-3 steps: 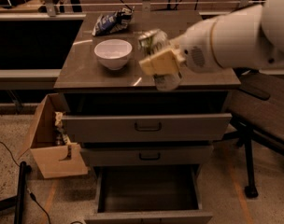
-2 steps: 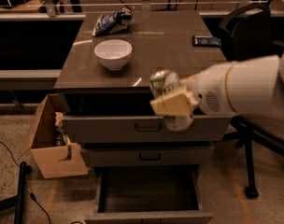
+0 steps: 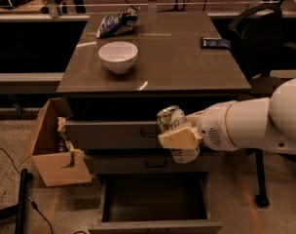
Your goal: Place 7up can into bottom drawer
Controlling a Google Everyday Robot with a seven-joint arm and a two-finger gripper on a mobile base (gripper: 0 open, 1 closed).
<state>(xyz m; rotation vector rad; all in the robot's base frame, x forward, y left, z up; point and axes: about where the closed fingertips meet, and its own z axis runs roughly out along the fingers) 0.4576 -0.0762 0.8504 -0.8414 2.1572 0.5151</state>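
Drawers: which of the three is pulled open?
The bottom drawer, its dark inside showing; the top one is partly open too, and the middle one shows only its front. The gripper, holding the 7up can, hovers before them.

I see a dim, warm, brownish scene lit from above. The tabletop [image 3: 187,62] carries pale glare streaks near its front edge and beside the white bowl [image 3: 118,56], which is the brightest thing apart from my white arm [image 3: 255,123]. The gripper [image 3: 179,140], clamped around the 7up can [image 3: 170,117] in front of the upper drawers, looks slightly soft-edged. The bottom drawer [image 3: 155,201] sinks into deep shadow inside, and so does the background.
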